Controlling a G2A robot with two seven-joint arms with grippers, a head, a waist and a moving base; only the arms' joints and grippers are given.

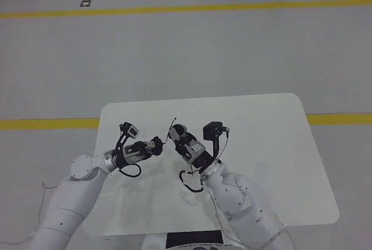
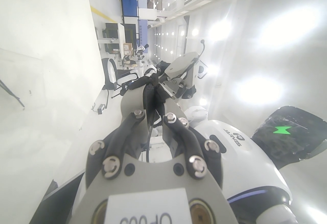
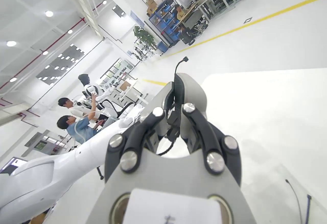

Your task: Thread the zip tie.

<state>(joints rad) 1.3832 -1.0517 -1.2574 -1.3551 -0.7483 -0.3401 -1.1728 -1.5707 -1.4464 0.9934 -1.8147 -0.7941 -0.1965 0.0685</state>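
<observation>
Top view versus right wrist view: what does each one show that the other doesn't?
Top view only: the left gripper facing the right gripper above the whole table. Right wrist view only: two spare ties lying on the table. Both: the right gripper shut on the zip tie, and the table.

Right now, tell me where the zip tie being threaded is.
The zip tie is clamped in the right gripper, head end poking out beyond it; in the top view that is above the table, left of centre, beside the left gripper.
</observation>
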